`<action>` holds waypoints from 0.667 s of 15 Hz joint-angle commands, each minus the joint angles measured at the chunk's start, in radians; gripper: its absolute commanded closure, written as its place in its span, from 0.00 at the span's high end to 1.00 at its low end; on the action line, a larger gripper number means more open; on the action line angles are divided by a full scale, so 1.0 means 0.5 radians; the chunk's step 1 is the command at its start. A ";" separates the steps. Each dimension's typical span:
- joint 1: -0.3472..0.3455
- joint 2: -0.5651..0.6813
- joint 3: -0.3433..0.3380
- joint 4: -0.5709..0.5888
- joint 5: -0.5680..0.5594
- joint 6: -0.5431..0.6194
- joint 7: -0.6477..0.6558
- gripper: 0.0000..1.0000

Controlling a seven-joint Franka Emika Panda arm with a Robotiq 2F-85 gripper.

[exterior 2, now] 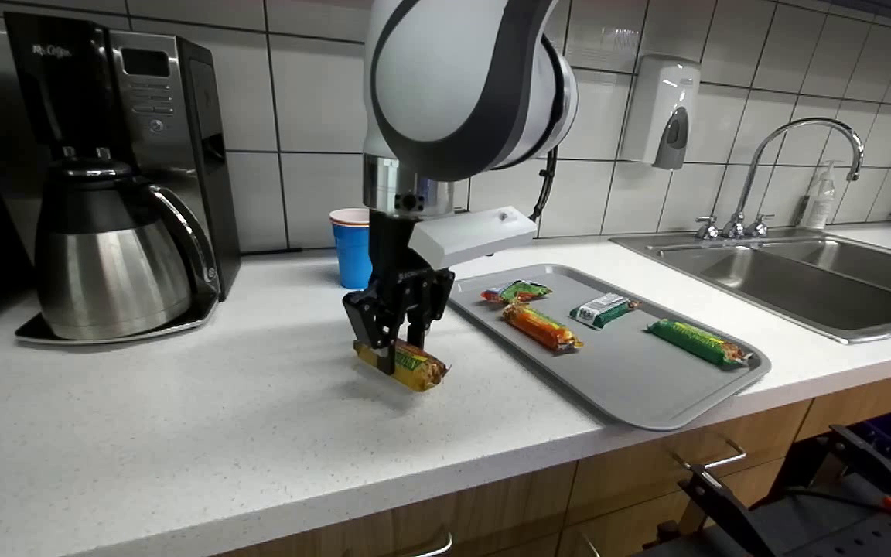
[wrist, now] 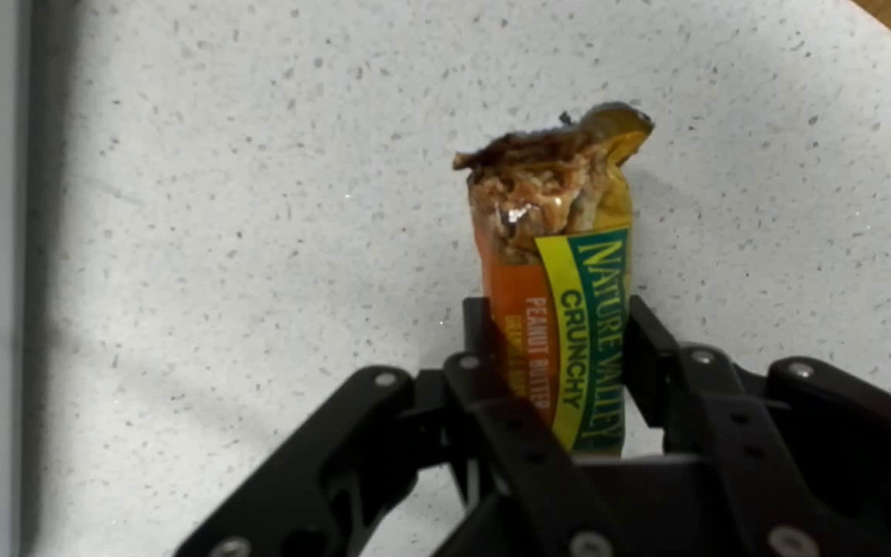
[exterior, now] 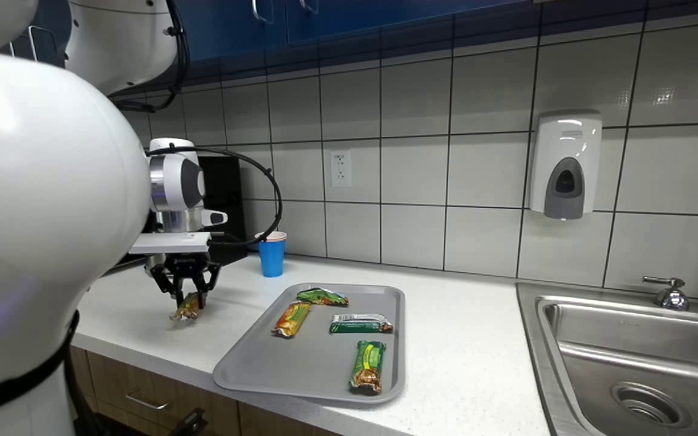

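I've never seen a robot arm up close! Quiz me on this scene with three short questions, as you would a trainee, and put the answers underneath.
1. Pick one: what does the black two-fingered gripper hold?
a) a shiny steel carafe
b) an oblong granola bar in an orange, yellow and green wrapper
c) a white soap dispenser

2. True or false: the blue tapered cup stands on the white speckled counter, off the grey rectangular tray.

3. Count: how many wrapped snacks lie on that tray?

Key: 1: b. 2: True. 3: Four.
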 commanded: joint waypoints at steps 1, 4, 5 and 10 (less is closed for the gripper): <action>0.019 -0.155 -0.016 -0.126 -0.019 0.024 0.158 0.18; 0.017 -0.214 -0.029 -0.191 -0.030 0.036 0.261 0.18; 0.012 -0.239 -0.033 -0.218 -0.033 0.043 0.287 0.18; -0.044 -0.385 -0.080 -0.396 -0.037 0.095 0.343 0.18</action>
